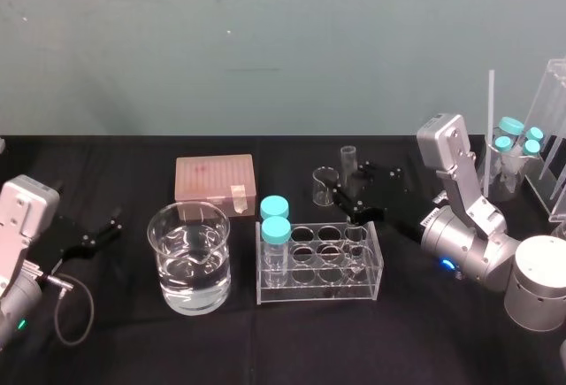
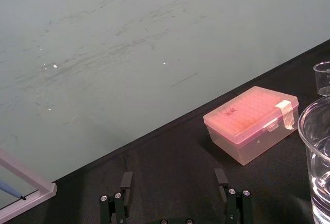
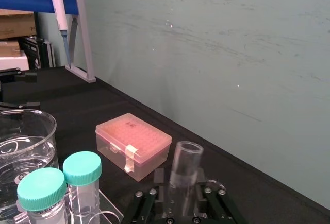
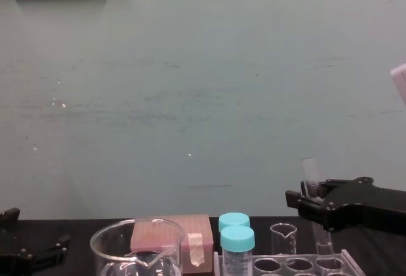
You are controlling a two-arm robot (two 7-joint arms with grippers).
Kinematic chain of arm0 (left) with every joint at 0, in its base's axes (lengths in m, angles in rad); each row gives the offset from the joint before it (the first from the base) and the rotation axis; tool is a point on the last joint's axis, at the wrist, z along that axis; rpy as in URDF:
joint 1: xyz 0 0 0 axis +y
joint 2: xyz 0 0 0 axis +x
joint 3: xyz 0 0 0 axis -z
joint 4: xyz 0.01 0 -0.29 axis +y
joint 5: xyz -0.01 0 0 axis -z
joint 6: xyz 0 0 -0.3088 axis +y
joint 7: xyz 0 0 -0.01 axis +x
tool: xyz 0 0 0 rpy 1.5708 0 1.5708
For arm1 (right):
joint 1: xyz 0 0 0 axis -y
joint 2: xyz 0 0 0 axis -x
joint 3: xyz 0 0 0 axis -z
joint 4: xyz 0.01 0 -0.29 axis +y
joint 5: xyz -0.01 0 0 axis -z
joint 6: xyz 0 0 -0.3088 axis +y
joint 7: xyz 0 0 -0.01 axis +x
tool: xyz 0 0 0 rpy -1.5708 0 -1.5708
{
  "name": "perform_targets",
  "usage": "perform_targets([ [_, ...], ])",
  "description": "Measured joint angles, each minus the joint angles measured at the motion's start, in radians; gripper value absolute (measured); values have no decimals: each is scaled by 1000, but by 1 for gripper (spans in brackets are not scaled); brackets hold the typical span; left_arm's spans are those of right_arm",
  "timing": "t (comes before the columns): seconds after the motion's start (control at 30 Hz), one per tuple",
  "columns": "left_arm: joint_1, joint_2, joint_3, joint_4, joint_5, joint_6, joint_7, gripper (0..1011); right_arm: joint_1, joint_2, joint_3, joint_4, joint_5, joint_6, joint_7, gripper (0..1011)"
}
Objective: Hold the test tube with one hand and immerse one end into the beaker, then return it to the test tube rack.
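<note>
The test tube [image 1: 348, 162] stands upright in a far-right hole of the clear test tube rack [image 1: 318, 295]. Its open top rises above the rack [image 4: 287, 267]. My right gripper [image 1: 355, 194] reaches in from the right at the tube's upper part. In the right wrist view its fingers [image 3: 160, 182] close in on both sides of the tube [image 3: 184, 163]. The chest view shows the same, gripper [image 4: 312, 201] around tube [image 4: 310, 173]. The large beaker [image 1: 188, 261] holds water left of the rack. My left gripper [image 1: 108, 228] rests open at the table's left, fingers [image 2: 126, 182] wide apart.
Two teal-capped vials [image 1: 275, 217] fill the rack's left end. A tiny beaker [image 1: 325, 186] stands behind the rack, close to the right gripper. A pink tip box [image 1: 214, 178] lies behind the large beaker. More vials and a clear stand [image 1: 550, 128] crowd the far right.
</note>
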Motion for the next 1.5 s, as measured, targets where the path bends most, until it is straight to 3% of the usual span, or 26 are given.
perform_targets([
  [0.17,0,0,0,0,0,0,0,1000,0,0,0,0,1,0,0,253],
  [0.8,0,0,0,0,0,0,0,1000,0,0,0,0,0,0,-1,253],
  [1.5,0,0,0,0,0,0,0,1000,-35,-3,59,-72,34,-48,30,251],
])
